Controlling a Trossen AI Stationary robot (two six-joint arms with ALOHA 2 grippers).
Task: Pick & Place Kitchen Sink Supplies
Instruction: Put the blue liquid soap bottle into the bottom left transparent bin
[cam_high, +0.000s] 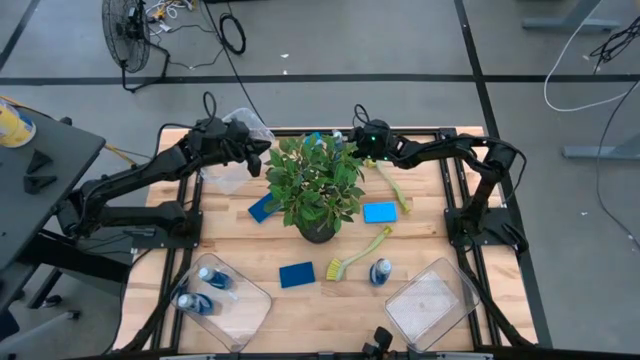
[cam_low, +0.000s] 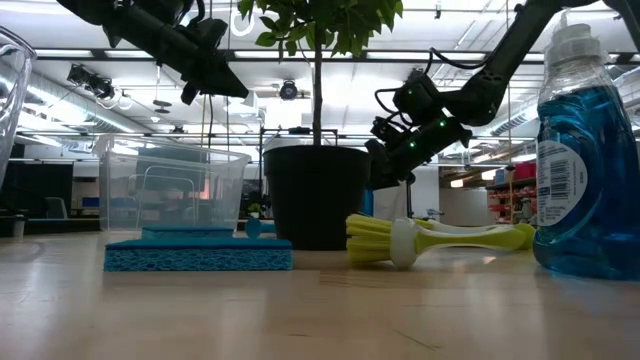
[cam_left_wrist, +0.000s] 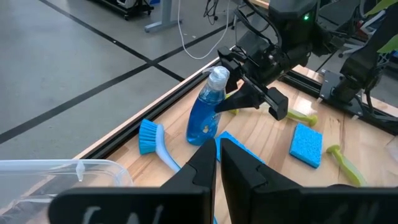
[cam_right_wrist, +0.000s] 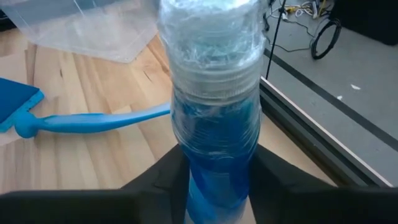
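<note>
Right gripper (cam_left_wrist: 249, 93) closes around a small blue bottle with a pale cap (cam_left_wrist: 209, 106) at the worktop's far edge.

Its dark fingers (cam_right_wrist: 273, 171) press both sides of the upright bottle's body, beside a blue long-handled brush (cam_left_wrist: 152, 140). The left gripper (cam_left_wrist: 217, 165) hovers near, fingers together, empty, above a clear plastic bin (cam_left_wrist: 56, 177).

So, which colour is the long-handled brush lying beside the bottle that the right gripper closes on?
The brush is blue, clearest in the right wrist view.
</note>
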